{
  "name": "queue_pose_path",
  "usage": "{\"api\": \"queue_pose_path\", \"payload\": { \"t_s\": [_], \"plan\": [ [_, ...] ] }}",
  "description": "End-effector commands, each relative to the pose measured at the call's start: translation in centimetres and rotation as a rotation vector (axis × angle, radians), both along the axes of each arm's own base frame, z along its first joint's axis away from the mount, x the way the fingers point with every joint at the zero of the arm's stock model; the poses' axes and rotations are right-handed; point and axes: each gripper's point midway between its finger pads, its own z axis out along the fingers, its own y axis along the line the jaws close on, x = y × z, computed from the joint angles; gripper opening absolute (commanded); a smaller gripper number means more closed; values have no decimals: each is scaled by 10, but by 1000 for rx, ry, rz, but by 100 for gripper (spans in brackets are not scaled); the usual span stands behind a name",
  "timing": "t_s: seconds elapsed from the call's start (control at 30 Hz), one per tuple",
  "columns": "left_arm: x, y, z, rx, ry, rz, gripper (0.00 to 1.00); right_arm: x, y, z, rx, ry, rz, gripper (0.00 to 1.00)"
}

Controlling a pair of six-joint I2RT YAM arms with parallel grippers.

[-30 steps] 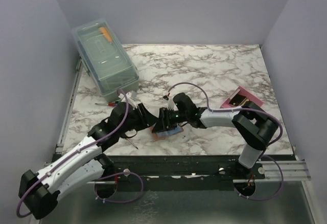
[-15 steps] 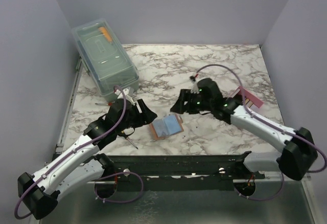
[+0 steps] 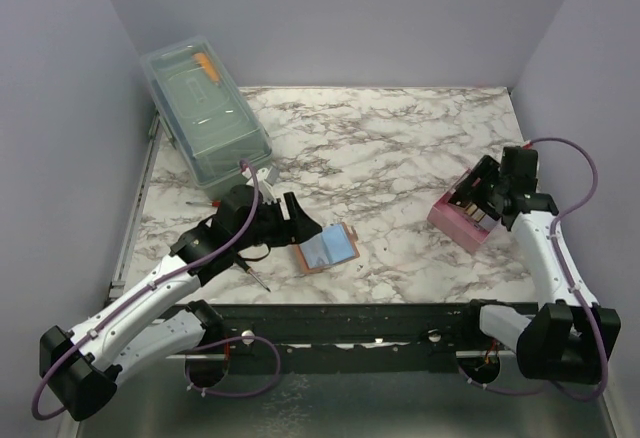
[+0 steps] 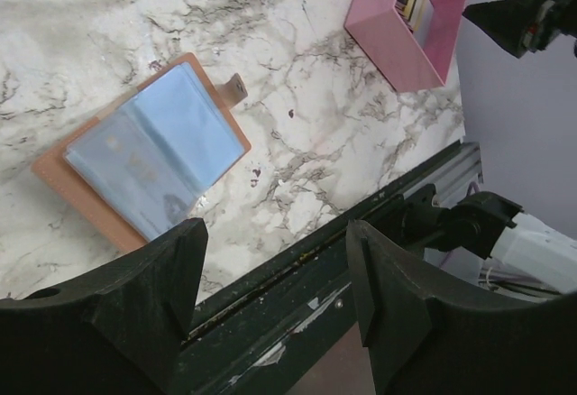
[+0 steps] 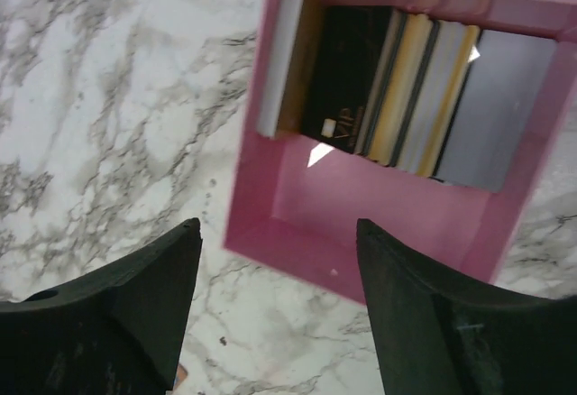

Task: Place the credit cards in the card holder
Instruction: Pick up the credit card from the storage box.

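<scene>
The tan card holder [image 3: 326,250] lies open near the table's front edge, its pale blue inside up; it also shows in the left wrist view [image 4: 149,155]. The credit cards [image 5: 397,97] stand on edge in a pink tray [image 3: 458,222] at the right: white, dark and yellow ones, in the right wrist view. My left gripper [image 3: 296,220] is open and empty, just left of the holder. My right gripper [image 3: 487,190] is open and empty, hovering over the tray's near wall [image 5: 297,242].
A clear lidded plastic box [image 3: 205,121] stands at the back left. A thin dark pen-like object [image 3: 257,278] lies by the front edge left of the holder. The black front rail [image 4: 361,260] runs along the table's near edge.
My right arm has swung from the holder to the pink tray at the right. My left gripper has drawn back, then edged toward the holder. The holder lies uncovered.
</scene>
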Motion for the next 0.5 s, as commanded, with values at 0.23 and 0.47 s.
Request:
{"api": "queue_pose_path", "payload": {
  "t_s": [0.23, 0.47],
  "plan": [
    [-18, -11, 14, -63, -25, -128, 69, 42, -8, -28, 171, -58, 27, 61],
    [-18, -11, 15, -67, -25, -124, 69, 55, -8, -31, 326, -153, 24, 62]
  ]
}}
